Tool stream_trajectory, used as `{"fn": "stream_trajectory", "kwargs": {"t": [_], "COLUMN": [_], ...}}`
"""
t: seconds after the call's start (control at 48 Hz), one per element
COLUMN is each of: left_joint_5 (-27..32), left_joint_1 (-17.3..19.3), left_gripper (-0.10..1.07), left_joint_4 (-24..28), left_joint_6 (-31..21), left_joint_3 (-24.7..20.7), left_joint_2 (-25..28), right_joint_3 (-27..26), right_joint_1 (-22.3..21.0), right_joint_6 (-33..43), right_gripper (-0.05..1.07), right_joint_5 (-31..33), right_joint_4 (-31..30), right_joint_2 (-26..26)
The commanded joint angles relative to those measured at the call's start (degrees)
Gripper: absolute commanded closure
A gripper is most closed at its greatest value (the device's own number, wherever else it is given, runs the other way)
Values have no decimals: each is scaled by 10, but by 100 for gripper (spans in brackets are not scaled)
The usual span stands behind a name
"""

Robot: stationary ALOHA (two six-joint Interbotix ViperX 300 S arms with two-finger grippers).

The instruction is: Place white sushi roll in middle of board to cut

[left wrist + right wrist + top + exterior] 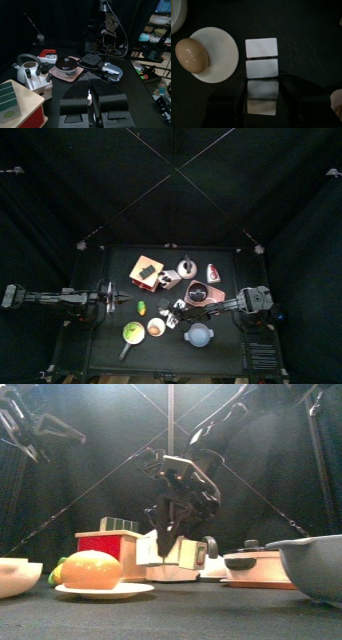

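— Right gripper (262,86), where was it?

— Pointing down over the white sushi roll (262,68), which was up off the black table (308,40) just beside a white plate (228,55) carrying a brown egg-shaped piece (191,54).

— Had it taken hold?

— Most likely, yes. The roll showed as white blocks in a row, and the blocks at one end sat between the gripper's fingers.

— And the left gripper (90,87)?

— At the table's left side, well apart from the roll. Its jaws stood a narrow slit apart, with nothing between them.
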Motion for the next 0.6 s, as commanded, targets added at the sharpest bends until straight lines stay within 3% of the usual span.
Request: {"fn": "stream_trajectory", "kwargs": {"t": [0.0,0.583], "left_joint_5": [-2,-2], "left_joint_1": [1,1], "left_gripper": [61,61], "left_joint_4": [1,1], "left_joint_6": [1,1], "left_joint_3": [-8,-11], "left_joint_2": [1,1], "right_joint_3": [-9,-8], "right_joint_1": [1,14], "right_joint_6": [2,4], "right_gripper": [47,47], "right_joint_5": [-4,-4], "right_joint_4": [0,3], "right_joint_2": [-31,-52]}}
